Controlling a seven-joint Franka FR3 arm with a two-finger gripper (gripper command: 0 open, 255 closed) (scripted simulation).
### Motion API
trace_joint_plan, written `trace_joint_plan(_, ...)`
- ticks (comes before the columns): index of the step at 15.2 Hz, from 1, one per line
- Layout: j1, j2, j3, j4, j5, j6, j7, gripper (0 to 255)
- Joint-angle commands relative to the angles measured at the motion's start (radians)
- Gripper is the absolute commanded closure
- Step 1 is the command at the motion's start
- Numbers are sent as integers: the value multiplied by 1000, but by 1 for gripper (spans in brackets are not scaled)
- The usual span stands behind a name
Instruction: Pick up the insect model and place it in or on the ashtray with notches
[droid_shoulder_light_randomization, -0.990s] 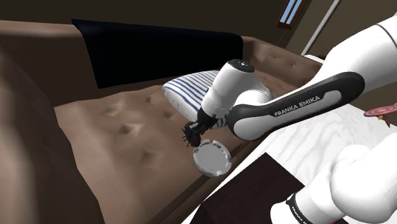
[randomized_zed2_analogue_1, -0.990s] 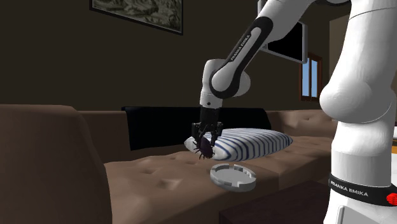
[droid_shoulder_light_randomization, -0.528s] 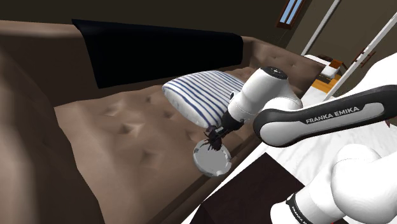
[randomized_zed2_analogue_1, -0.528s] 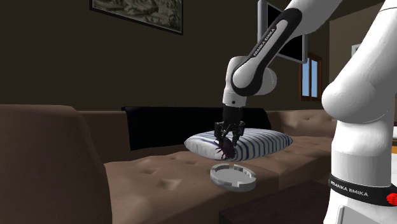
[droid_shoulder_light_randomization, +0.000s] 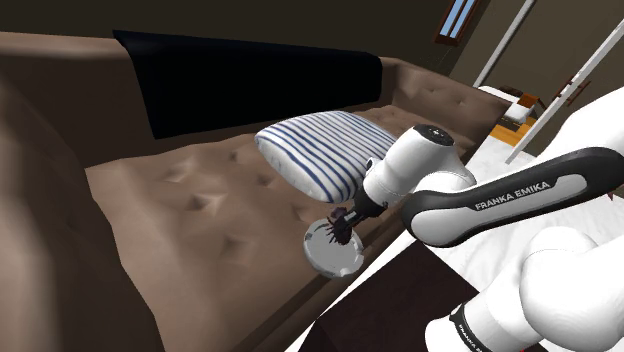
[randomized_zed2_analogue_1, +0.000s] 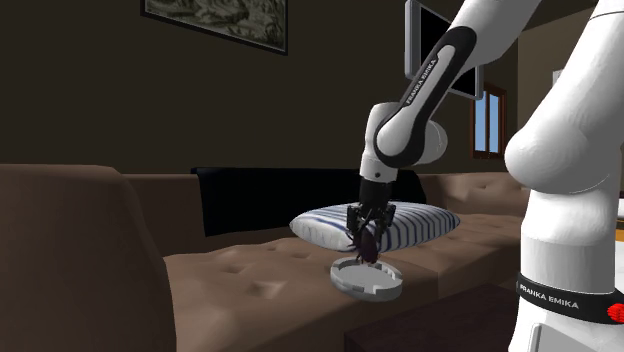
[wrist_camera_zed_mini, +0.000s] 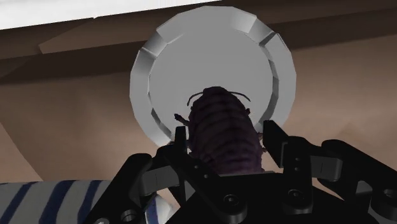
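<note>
My black gripper (wrist_camera_zed_mini: 224, 141) is shut on a dark purple insect model (wrist_camera_zed_mini: 219, 127), whose ribbed body and feelers stick out between the fingers. Straight below it lies the round grey ashtray (wrist_camera_zed_mini: 213, 60) with notches in its rim. In the shoulder view the insect model (droid_shoulder_light_randomization: 338, 225) hangs over the ashtray (droid_shoulder_light_randomization: 332, 253) near the sofa's front edge. From the second exterior view the gripper (randomized_zed2_analogue_1: 366, 238) holds the insect model (randomized_zed2_analogue_1: 365, 247) just above the ashtray (randomized_zed2_analogue_1: 366, 278), close to its rim.
The ashtray rests on a brown tufted sofa seat (droid_shoulder_light_randomization: 190, 210). A blue-and-white striped pillow (droid_shoulder_light_randomization: 318, 150) lies right behind the gripper. A dark blanket (droid_shoulder_light_randomization: 240, 75) drapes over the backrest. My stand's white top (droid_shoulder_light_randomization: 480, 250) is at the shoulder view's right.
The gripper, still clasping the insect model, has moved from beside the pillow to over the ashtray and has come down towards it.
</note>
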Motion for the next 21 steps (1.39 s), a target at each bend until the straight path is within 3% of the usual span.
trace_joint_plan(1, -10, 35, 7, -8, -8, 44, 5, 255)
trace_joint_plan(8, -81, 180, 63, -16, -72, 197, 56, 255)
trace_joint_plan(15, -81, 180, 63, -16, -72, 197, 56, 255)
trace_joint_plan(16, -81, 180, 60, -15, -71, 197, 53, 0)
trace_joint_plan(21, -81, 180, 63, -16, -72, 197, 56, 0)
